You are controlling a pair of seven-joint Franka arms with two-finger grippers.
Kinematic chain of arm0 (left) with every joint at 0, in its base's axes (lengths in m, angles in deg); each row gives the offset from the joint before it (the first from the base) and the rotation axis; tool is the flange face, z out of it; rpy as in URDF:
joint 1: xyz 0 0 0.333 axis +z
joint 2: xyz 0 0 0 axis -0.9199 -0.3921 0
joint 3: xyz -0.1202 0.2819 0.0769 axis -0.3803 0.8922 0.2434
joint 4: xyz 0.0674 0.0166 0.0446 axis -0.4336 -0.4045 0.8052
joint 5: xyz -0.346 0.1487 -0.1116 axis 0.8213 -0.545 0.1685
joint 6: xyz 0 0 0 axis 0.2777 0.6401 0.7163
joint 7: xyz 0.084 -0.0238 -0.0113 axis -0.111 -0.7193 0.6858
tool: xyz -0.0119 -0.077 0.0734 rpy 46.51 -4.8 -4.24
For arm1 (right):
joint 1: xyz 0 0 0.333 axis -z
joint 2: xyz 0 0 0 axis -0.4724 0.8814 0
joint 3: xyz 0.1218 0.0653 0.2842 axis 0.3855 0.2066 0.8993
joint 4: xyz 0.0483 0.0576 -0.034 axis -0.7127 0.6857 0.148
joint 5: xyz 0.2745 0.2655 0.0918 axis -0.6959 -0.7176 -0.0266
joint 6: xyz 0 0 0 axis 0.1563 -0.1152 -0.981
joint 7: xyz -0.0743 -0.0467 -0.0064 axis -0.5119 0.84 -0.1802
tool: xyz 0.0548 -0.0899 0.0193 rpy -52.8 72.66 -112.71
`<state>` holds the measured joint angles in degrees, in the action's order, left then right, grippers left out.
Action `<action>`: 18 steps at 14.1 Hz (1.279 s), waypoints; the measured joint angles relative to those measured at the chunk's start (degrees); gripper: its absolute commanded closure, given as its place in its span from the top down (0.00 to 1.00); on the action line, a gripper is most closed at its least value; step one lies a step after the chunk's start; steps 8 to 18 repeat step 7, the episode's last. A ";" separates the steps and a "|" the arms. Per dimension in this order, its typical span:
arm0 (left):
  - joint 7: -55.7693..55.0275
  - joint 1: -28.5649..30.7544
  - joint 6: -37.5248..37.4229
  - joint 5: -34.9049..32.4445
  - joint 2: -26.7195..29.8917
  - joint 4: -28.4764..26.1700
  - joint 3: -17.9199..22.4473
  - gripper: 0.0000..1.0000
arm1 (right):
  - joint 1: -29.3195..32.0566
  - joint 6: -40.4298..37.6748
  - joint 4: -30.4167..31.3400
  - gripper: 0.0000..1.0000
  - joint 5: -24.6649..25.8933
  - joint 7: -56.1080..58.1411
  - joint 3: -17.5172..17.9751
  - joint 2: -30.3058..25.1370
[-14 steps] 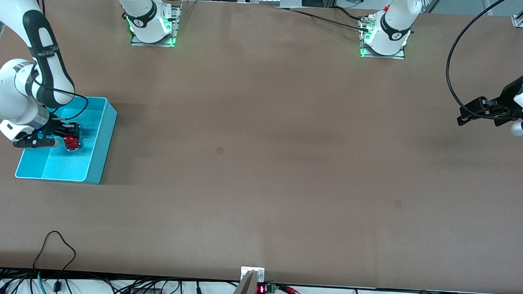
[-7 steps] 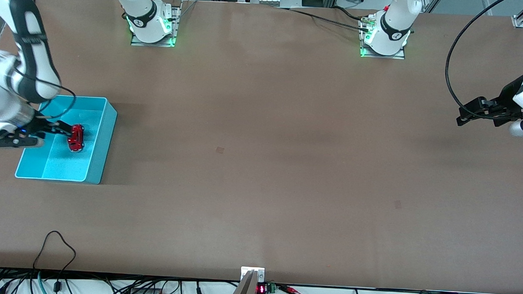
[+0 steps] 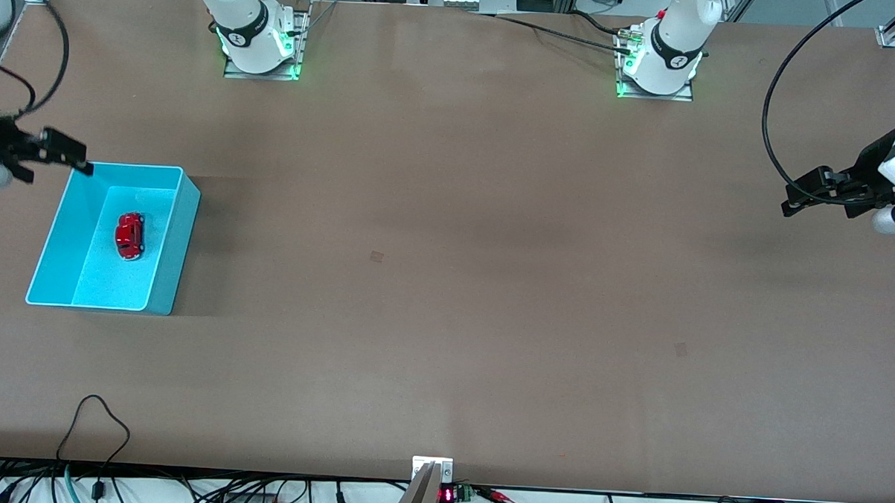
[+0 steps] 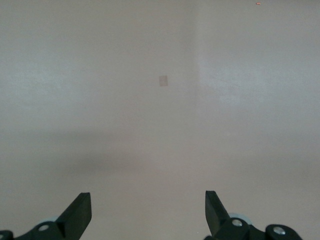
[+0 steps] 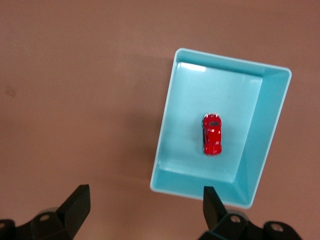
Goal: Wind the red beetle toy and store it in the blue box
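Note:
The red beetle toy (image 3: 129, 235) lies free on the floor of the blue box (image 3: 173, 234) at the right arm's end of the table. The right wrist view shows the toy (image 5: 212, 133) inside the box (image 5: 270, 120) from above. My right gripper (image 3: 56, 156) is open and empty, raised beside the box's corner farthest from the front camera; it shows in its own wrist view (image 5: 146, 196). My left gripper (image 3: 811, 191) is open and empty, waiting above bare table at the left arm's end; it shows in its own wrist view (image 4: 148, 205).
The brown table (image 3: 446, 281) carries only the box. Two arm bases (image 3: 261, 44) stand along its back edge. Cables (image 3: 99, 433) hang at the front edge.
My right gripper has let go of the red toy, risen out of the box and drawn back toward the table's end. The toy stays in the box. The left arm has not moved.

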<state>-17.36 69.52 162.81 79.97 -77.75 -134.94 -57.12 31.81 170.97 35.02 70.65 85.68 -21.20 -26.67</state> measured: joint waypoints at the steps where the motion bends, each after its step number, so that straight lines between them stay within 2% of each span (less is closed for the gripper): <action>1: 0.00 0.00 0.05 0.00 0.00 0.00 0.01 1.00 | -0.14 -2.72 -0.77 1.00 0.59 -2.03 1.67 -1.03; 3: 0.00 0.01 0.15 0.00 0.00 0.00 0.03 1.00 | -0.66 -6.27 -2.22 1.00 0.73 -5.50 3.30 -2.50; 5: 0.00 0.01 0.23 0.00 0.00 0.00 0.04 1.00 | -0.77 -7.98 -3.70 1.00 0.74 -6.43 3.36 -2.88; 18: 0.00 0.03 0.28 0.00 0.00 0.00 0.04 1.00 | -0.74 -8.05 -3.85 1.00 0.74 -6.48 3.08 -2.59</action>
